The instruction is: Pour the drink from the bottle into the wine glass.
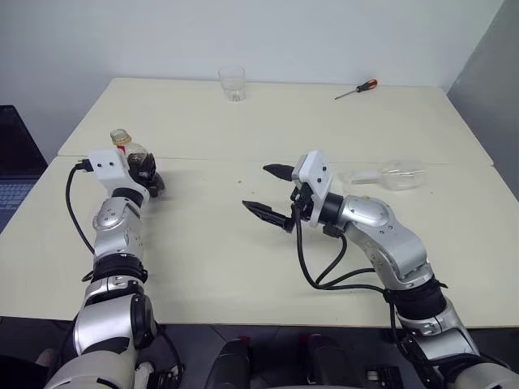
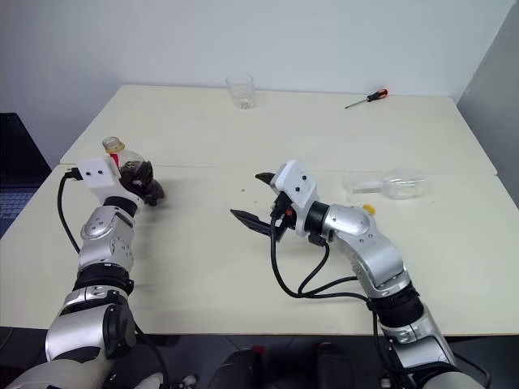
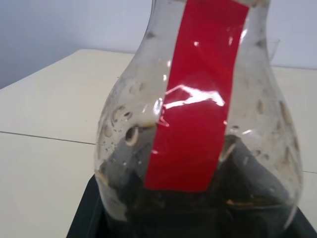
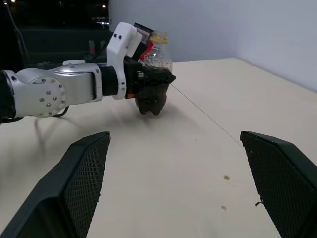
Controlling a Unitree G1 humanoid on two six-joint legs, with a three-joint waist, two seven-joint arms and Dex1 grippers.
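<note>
Left end effector (image 4: 148, 89) grips the bottle (image 4: 154, 69), red strip unlettered; right end effector (image 1: 272, 194) gapes wide.

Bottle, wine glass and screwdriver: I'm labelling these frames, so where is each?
bottle (image 4: 154, 59): right wrist view, on its clear upper body.
wine glass (image 1: 399, 177): left eye view, on the bowl, lying sideways.
screwdriver (image 1: 369, 83): left eye view, on the red handle.

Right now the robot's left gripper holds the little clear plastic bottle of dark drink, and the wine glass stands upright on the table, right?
Not quite. In the left eye view the clear wine glass lies on its side.
</note>
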